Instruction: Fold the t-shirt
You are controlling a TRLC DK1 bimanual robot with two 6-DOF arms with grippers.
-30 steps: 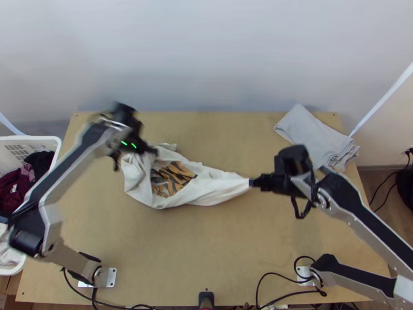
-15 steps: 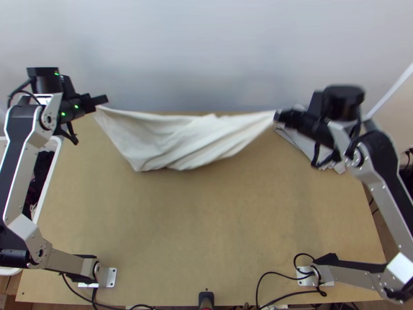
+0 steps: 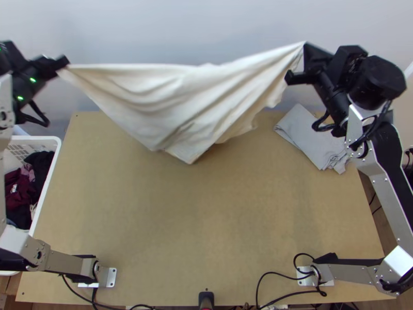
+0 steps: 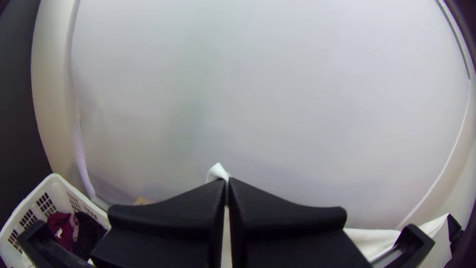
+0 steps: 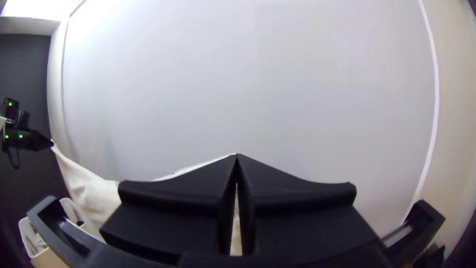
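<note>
Because hanging likely loosens creases ahead of folding, left gripper [image 3: 67, 61] and right gripper [image 5: 237, 155] hold the t-shirt [image 3: 180, 98] over the bench [image 3: 206, 222], jaws pinching well-separated ends, middle draping loose

The t-shirt [image 3: 170, 98] is plain cream-white on the side that shows. The table [image 3: 206, 222] is a light tan. By its far right corner, the cloth [image 3: 310, 137] is plain pale grey. Beside its left edge, the basket [image 3: 31, 138] is white, with a maroon garment [image 3: 18, 191] and a black one [image 3: 40, 164]. The left pincer [image 3: 63, 62] and right pincer [image 3: 306, 47] are black; green lights [image 3: 32, 80] dot the left arm.
</note>
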